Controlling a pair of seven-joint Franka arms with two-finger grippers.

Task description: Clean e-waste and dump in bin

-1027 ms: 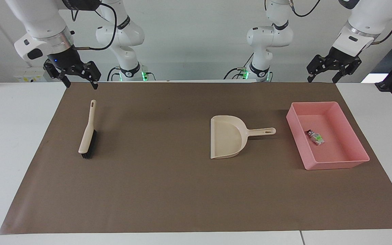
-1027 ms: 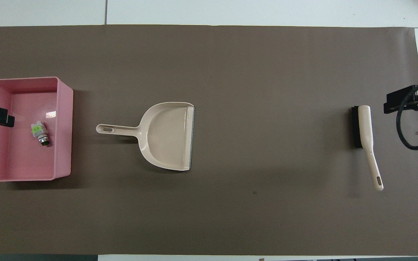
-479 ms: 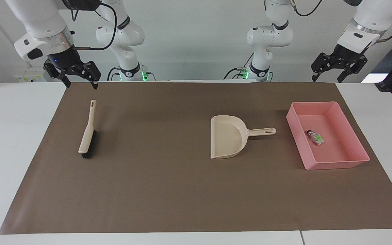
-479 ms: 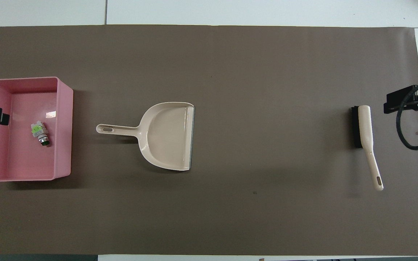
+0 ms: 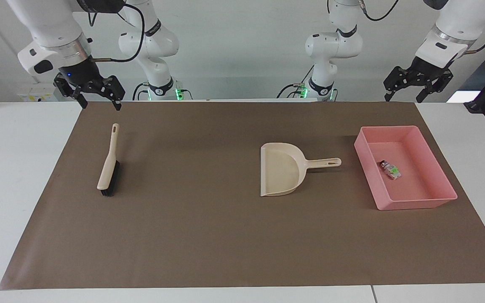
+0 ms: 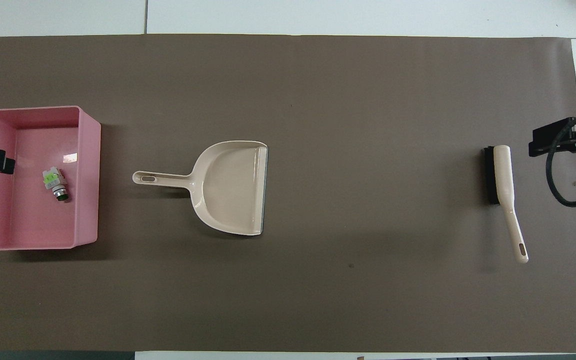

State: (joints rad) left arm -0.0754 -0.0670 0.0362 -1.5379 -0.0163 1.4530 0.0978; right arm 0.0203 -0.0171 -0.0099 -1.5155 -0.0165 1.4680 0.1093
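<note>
Sitting in bin (image 6: 88,175): e-waste (image 6: 54,184). Dustpan (image 6: 228,187) at bin's 3 o'clock overhead, brush (image 6: 503,187) farther. Left gripper (image 5: 417,84), right gripper (image 5: 95,94) spread wide, empty.

The e-waste (image 5: 389,169), a small white piece with green markings, lies flat inside the pink bin (image 5: 419,203), under the raised left gripper (image 5: 406,97).

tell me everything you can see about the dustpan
The dustpan is beige, plastic-looking, with a scoop-shaped pan, a straight grey lip and a slim handle with a hanging slot at its end. It lies flat and empty on the brown mat, mid-table, its handle pointing toward the pink bin at the left arm's end and its lip toward the brush. Only the mat touches it.
</note>
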